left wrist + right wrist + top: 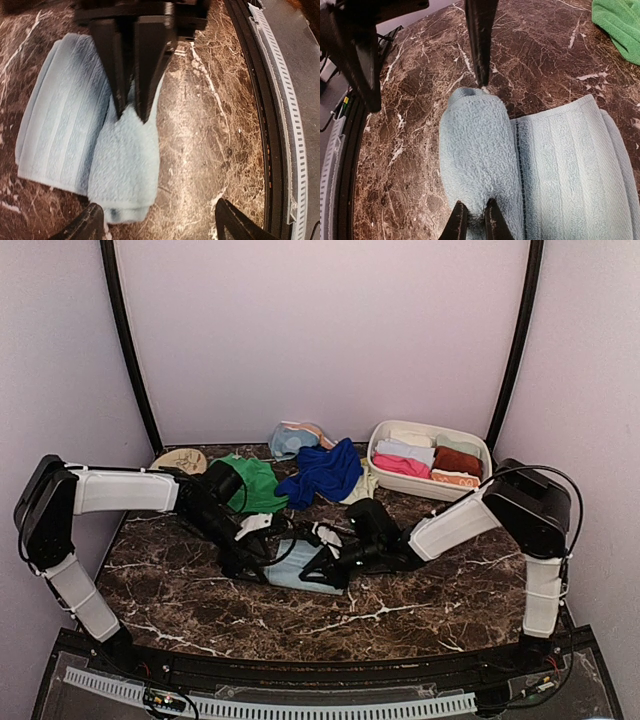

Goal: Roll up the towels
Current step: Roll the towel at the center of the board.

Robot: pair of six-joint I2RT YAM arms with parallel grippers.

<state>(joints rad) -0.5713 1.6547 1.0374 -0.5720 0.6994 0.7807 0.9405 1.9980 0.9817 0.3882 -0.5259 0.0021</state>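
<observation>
Desk of dark brown veined marble (430, 610) carries everything. At its middle, near the front edge, lies the light blue towel (570, 165). It is ribbed and folded into a long strip, with one end turned up into a thick fuzzy roll (475, 160) and the rest flat.

Toward the back wall a royal blue towel (322, 472) and a green towel (258, 485) lie crumpled. A white basin (372, 453) at the back right holds rolled towels (403, 465) in pink, white and rust. Only the overhead view shows all of these, and there the arms hide most of the light blue towel.

The right wrist view shows the right jaws pinching one end of the roll. The left jaws stand spread wide at its far end, one tip just at the roll. The left wrist view shows the roll from that far end, lying between the spread left jaws.
</observation>
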